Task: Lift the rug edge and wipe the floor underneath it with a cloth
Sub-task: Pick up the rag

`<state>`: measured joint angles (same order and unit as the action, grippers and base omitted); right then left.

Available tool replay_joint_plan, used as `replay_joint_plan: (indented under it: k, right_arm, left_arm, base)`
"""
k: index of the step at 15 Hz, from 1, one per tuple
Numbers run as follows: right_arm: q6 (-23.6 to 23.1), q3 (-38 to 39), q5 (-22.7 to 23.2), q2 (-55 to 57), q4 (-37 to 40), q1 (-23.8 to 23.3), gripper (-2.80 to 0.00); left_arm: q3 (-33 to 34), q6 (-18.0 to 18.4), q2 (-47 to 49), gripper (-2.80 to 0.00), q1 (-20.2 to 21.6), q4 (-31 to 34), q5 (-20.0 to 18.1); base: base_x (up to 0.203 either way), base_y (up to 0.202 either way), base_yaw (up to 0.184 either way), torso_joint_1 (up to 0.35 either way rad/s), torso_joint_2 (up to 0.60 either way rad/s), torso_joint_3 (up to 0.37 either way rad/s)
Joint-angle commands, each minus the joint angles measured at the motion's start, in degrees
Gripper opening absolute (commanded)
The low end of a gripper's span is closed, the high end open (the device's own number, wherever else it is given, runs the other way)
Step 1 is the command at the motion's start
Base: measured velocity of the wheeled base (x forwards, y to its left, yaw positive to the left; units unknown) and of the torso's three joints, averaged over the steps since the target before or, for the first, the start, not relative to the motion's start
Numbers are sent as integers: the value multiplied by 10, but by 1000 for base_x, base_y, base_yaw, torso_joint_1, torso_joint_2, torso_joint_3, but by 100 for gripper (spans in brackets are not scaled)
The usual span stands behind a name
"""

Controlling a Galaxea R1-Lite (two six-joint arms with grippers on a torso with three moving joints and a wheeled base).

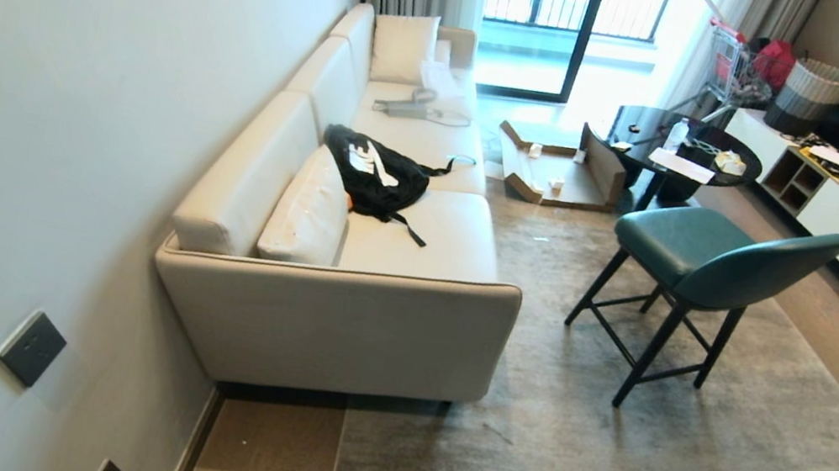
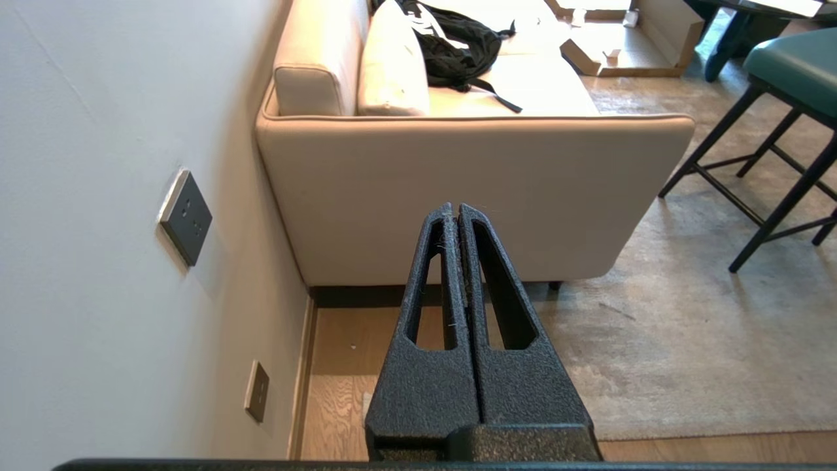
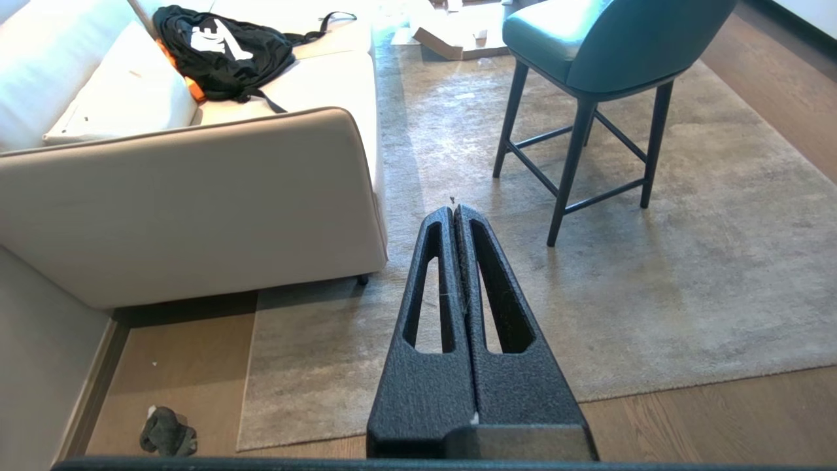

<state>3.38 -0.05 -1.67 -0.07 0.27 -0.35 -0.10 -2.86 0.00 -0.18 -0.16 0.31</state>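
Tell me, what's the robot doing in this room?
Nothing is being handled yet. The left gripper and the right gripper are both shut and empty, held above the floor. The grey rug lies flat, its edge not lifted. The small dark cloth sits on the bare wood beside that edge, near the wall. A black bag rests on the beige sofa, and a green chair stands on the rug.
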Motion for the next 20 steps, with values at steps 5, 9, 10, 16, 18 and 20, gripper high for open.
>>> replay_joint_plan:
  k: [5,9,10,16,18,20]
  right_arm:
    - [1,0,0,1,0,0,-280]
    - [4,0,0,1,0,0,-280]
    - [4,0,0,1,0,0,-280]
    - [5,0,0,1,0,0,-280]
    - [8,0,0,1,0,0,-280]
    - [8,0,0,1,0,0,-280]
  left_arm:
    - [0,-1,0,-280,0,0,0]
    - [0,0,0,-280,0,0,0]
    - [0,0,0,-280,0,0,0]
    - [0,0,0,-280,0,0,0]
    - [0,0,0,-280,0,0,0]
    - [0,0,0,-280,0,0,0]
  base:
    - [0,0,0,0,0,0]
    - [0,0,0,0,0,0]
    - [0,0,0,-48,32,50]
    - [0,0,0,-126,303,171]
    - [0,0,0,-118,307,174]
    - [0,0,0,-128,311,182]
